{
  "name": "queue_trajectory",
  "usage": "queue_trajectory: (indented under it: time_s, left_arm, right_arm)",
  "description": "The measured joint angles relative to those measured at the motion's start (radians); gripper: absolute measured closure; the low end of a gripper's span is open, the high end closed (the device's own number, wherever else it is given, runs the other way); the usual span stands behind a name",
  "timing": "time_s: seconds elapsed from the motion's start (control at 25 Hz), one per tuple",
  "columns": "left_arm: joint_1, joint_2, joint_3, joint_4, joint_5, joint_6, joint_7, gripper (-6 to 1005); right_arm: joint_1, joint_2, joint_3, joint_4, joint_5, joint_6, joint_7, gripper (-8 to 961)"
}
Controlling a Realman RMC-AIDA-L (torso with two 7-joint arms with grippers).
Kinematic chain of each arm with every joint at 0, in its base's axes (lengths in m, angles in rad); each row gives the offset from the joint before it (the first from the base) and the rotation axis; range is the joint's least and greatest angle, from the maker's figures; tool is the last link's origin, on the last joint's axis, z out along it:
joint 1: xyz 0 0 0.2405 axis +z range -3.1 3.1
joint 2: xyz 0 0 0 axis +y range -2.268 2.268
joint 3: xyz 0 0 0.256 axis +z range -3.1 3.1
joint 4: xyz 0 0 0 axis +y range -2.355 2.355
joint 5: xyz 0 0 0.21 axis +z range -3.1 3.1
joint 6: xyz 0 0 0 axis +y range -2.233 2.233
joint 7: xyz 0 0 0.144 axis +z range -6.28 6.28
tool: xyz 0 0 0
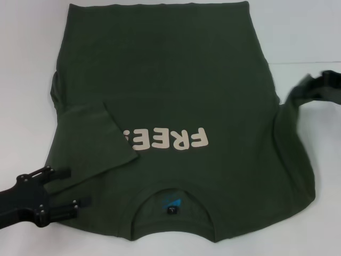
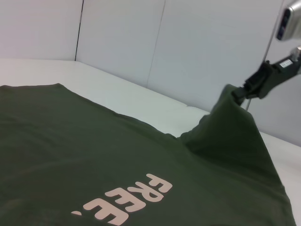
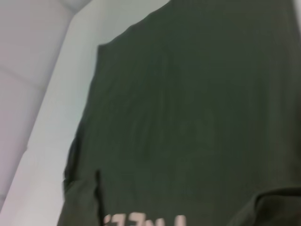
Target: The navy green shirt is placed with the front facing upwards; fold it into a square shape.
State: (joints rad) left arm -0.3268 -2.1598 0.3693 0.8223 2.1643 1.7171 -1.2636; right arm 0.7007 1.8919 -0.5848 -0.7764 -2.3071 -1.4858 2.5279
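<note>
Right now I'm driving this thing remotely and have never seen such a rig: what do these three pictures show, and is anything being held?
It is a two-armed robot. The wide picture comes from a camera on its head, looking down at a white table. The other two come from cameras on its wrists.

The navy green shirt lies front up, with the collar nearest the robot and cream lettering on the chest. The sleeve on the robot's left is already folded inward, covering the end of the lettering.

The left gripper rests open at the near left corner of the shirt, holding nothing. The right gripper is shut on the other sleeve and lifts it off the table; the left wrist picture shows this best.
</note>
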Motion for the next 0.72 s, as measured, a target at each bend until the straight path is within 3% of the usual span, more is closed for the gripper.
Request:
queue_trajectory:
  time_s: [0.2,0.36,0.56,0.72]
  left_arm:
    - [-0.003,0.0,0.0,0.0,0.0,-0.004,0.0,80]
    - [-0.003,0.0,0.0,0.0,0.0,-0.011,0.0,79]
    - [-0.002,-0.001,0.0,0.0,0.0,-0.012,0.0,79]
    - [-0.002,-0.001,0.0,-0.012,0.0,-0.014,0.0,79]
  right_arm:
    - [0.122,0.028,-0.148,0.043,-0.014,0.074,0.046,862]
    - [0.18,0.053,-0.231,0.083,-0.078,0.14,0.083,852]
    - [0.196,0.072,-0.244,0.106,-0.107,0.171,0.074,840]
    - [0.192,0.075,-0.244,0.115,-0.104,0.174,0.07,830]
